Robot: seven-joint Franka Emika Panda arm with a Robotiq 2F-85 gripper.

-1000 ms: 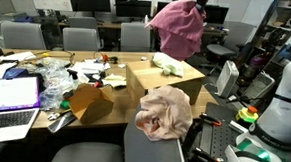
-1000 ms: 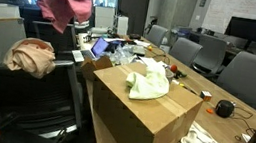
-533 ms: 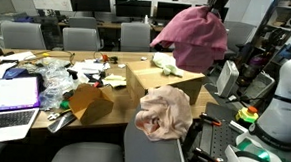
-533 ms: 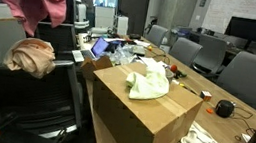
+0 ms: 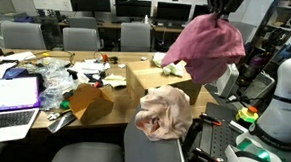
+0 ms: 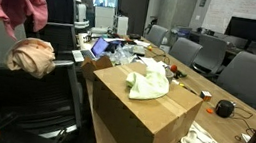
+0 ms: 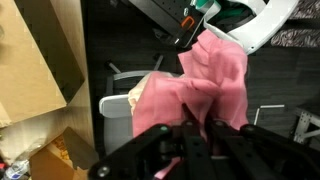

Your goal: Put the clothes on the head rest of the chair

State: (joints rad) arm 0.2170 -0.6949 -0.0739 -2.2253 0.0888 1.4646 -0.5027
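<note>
My gripper (image 5: pixel 223 9) is shut on a pink cloth (image 5: pixel 205 50) that hangs in the air to the right of the cardboard box. In the other exterior view the pink cloth (image 6: pixel 15 1) hangs above and left of the chair. A peach cloth (image 5: pixel 164 113) is bunched on the head rest of the black chair (image 5: pixel 154 152); it also shows in an exterior view (image 6: pixel 31 56). In the wrist view the jaws (image 7: pixel 196 128) pinch the pink cloth (image 7: pixel 200 85), with the peach cloth (image 7: pixel 138 95) on the chair below.
A cardboard box (image 6: pixel 143 109) with a pale green cloth (image 6: pixel 148 84) on top stands on the table. A laptop (image 5: pixel 12 92), plastic bags and clutter lie on the table. A white robot base (image 5: pixel 282 103) stands to the right. Office chairs line the back.
The gripper has carried the pink cloth sideways, away from above the box and toward the chair's side, and slightly lower.
</note>
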